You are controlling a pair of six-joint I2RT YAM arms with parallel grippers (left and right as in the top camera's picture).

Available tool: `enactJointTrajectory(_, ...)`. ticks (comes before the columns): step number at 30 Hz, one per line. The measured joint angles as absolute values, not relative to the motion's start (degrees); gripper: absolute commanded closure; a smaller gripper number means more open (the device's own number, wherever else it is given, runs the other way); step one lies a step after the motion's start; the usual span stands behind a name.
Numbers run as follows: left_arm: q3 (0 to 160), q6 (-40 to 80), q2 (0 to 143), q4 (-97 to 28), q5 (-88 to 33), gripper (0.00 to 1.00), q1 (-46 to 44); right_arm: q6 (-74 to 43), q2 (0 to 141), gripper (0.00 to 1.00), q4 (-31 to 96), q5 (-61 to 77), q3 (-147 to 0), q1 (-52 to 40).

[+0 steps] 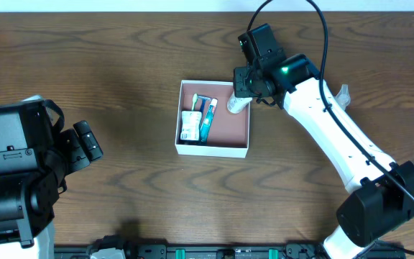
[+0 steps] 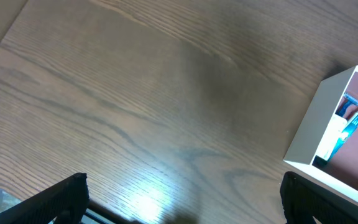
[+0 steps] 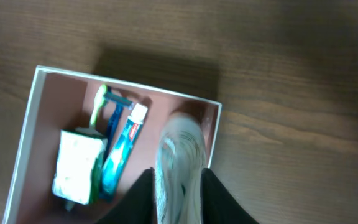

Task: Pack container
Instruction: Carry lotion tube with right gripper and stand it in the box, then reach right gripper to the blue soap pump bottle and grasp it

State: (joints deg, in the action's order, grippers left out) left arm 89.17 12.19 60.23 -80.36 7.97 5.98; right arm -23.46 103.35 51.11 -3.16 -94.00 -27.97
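Note:
The container (image 1: 213, 150) is a shallow white-walled box with a pink-brown inside, at the table's middle. Inside at its left lie a white-green packet (image 1: 190, 125), a blue toothpaste tube (image 1: 208, 119) and a toothbrush (image 1: 198, 102). My right gripper (image 1: 244, 90) is opening to let go of a white tube at the container's back right corner. In the right wrist view the white tube (image 3: 180, 158) sits between the fingers (image 3: 178, 199), above the container (image 3: 33, 124). My left gripper (image 1: 88, 140) is open and empty, well left of the container (image 2: 312, 134).
A bit of a clear bottle shows on the table right of my right arm. Bare wood surrounds the container.

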Motion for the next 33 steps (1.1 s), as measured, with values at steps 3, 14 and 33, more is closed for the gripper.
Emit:
enactJointTrajectory(3, 89.17, 12.19, 60.23, -80.36, 7.97, 0.02, 5.98, -23.44, 103.37, 0.45, 51.13, -3.31, -94.00, -27.97)
enactJointTrajectory(14, 89.17, 12.19, 60.23, -80.34, 7.97, 0.02, 5.98, -23.29, 98.13, 0.36, 56.03, -3.44, -95.66, -27.27)
enactJointTrajectory(33, 89.17, 12.19, 60.23, -80.34, 7.97, 0.02, 5.98, -26.89, 82.02, 0.28, 73.06, -6.13, -95.26, 2.02)
